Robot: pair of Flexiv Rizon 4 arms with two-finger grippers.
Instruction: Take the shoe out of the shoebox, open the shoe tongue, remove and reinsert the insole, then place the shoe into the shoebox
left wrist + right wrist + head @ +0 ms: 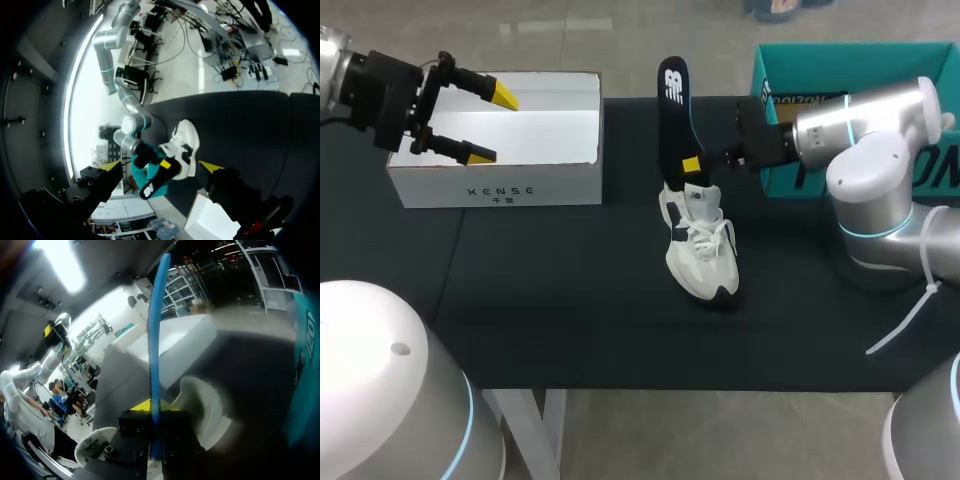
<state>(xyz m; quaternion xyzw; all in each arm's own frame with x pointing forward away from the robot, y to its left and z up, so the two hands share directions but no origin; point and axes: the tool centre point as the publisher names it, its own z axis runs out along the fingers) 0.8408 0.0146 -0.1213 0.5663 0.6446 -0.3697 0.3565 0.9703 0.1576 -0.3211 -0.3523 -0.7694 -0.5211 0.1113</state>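
A white sneaker (700, 250) with a black sole stands on the black table, also seen ahead of my left gripper (186, 145) and just under my right one (205, 407). The black insole (674, 115) stands upright, its lower end at the shoe's opening. My right gripper (692, 165) is shut on its lower part; from that wrist the insole shows edge-on as a blue strip (156, 335) between the fingers (152, 407). My left gripper (492, 124) hangs open and holds nothing above the white shoebox (495, 185), far left of the shoe. In the left wrist view the gripper (161, 167) faces the insole (155, 182).
A teal box (855, 70) stands at the back right behind my right arm (865, 130). The black cloth table (570, 300) is bare in front of the shoe and shoebox. A corner of the shoebox (210, 222) lies under my left gripper.
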